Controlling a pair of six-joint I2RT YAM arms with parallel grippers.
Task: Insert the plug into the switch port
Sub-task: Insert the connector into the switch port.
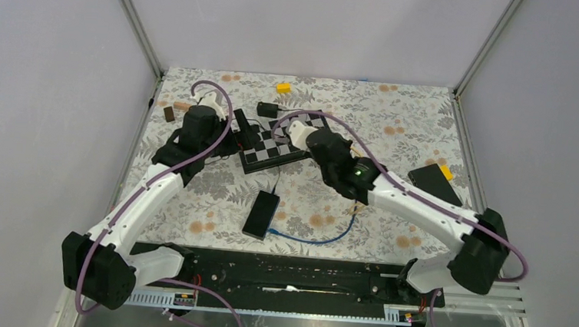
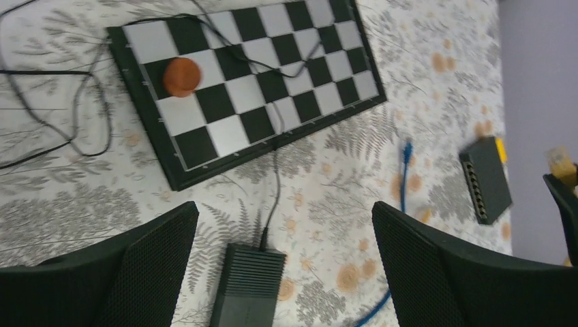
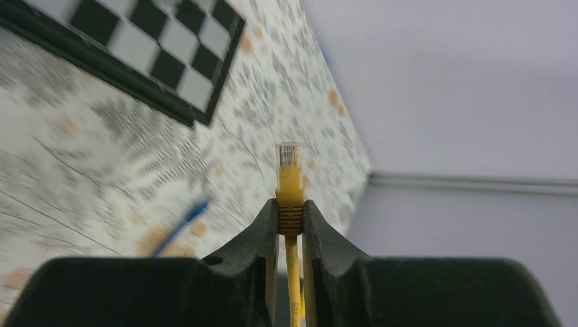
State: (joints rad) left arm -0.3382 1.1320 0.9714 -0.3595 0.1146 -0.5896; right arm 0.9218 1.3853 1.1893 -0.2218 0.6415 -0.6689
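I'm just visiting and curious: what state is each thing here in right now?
yellow plug, pinched between the right fingers, tip sticking out.
left fingers, wide open, empty.
switch, lying flat, visible ports look empty.
blue cable, lying loose, end unplugged.
chessboard, flat, one orange disc on it.

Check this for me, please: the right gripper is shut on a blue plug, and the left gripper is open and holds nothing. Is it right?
Not quite. The plug in the right gripper is yellow, not blue; the right wrist view shows it. The blue cable lies loose on the table. The rest is right: the left gripper is open and holds nothing.
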